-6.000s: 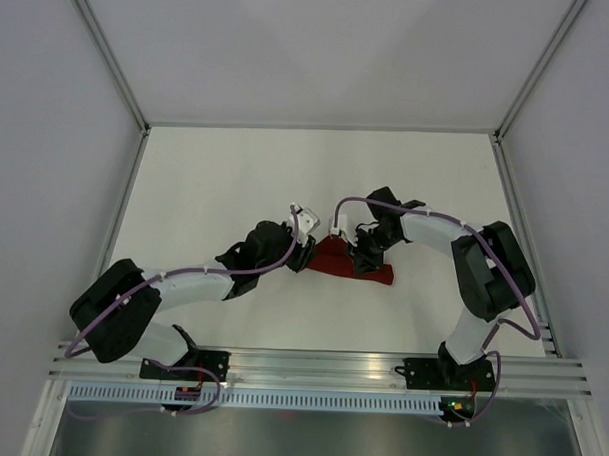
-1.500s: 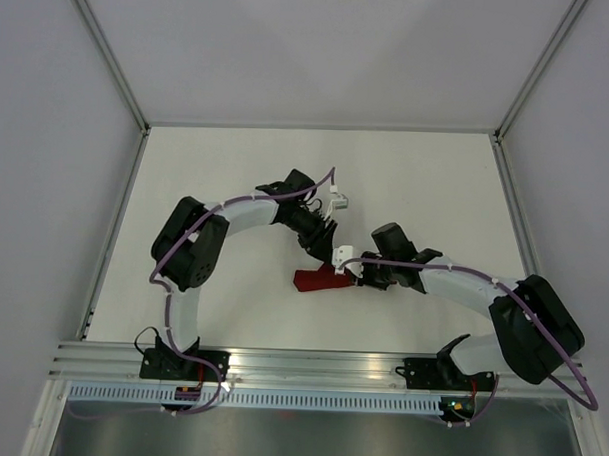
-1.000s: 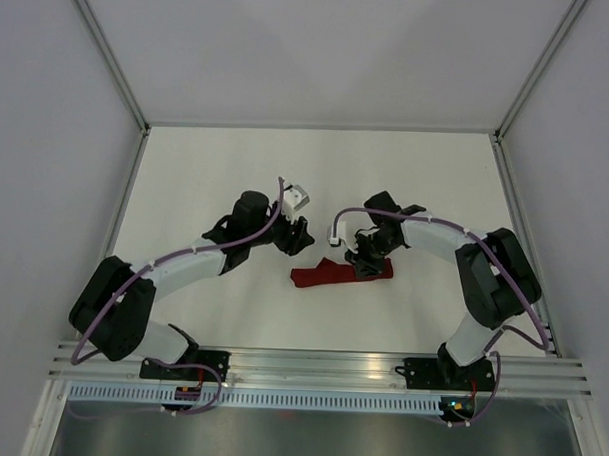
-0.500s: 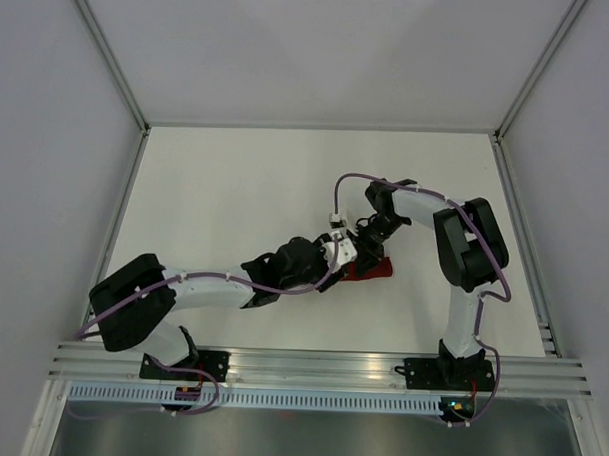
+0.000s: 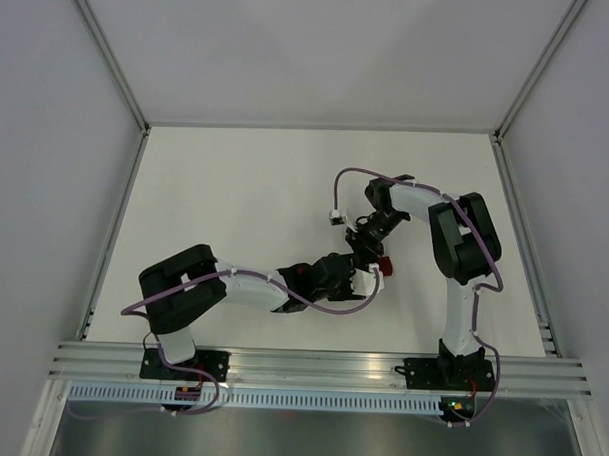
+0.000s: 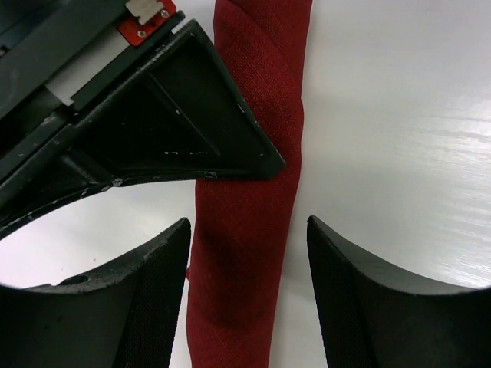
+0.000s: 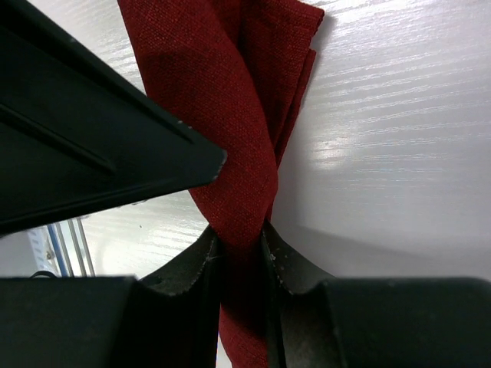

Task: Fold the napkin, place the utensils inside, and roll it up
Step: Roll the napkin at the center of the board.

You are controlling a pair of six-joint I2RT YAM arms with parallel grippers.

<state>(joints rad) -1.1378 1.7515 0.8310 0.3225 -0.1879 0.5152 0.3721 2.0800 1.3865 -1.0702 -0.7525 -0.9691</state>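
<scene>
The dark red napkin (image 6: 253,230) lies as a narrow roll on the white table; only a small end shows in the top view (image 5: 384,263). My left gripper (image 6: 247,299) is open and straddles the roll, one finger on each side. My right gripper (image 7: 242,249) is shut on the napkin (image 7: 222,92), pinching the roll between its pads. The two grippers meet over the roll in the top view, left (image 5: 366,278) and right (image 5: 368,250).
The right gripper's dark finger (image 6: 192,130) crosses over the roll just ahead of my left fingers. The left gripper's body (image 7: 84,153) fills the left of the right wrist view. Metal frame posts (image 5: 119,227) edge the white table (image 5: 236,186).
The left arm has swung in from the left and its gripper now sits astride the roll. The right gripper has stayed in place. The napkin is now mostly covered by the grippers.
</scene>
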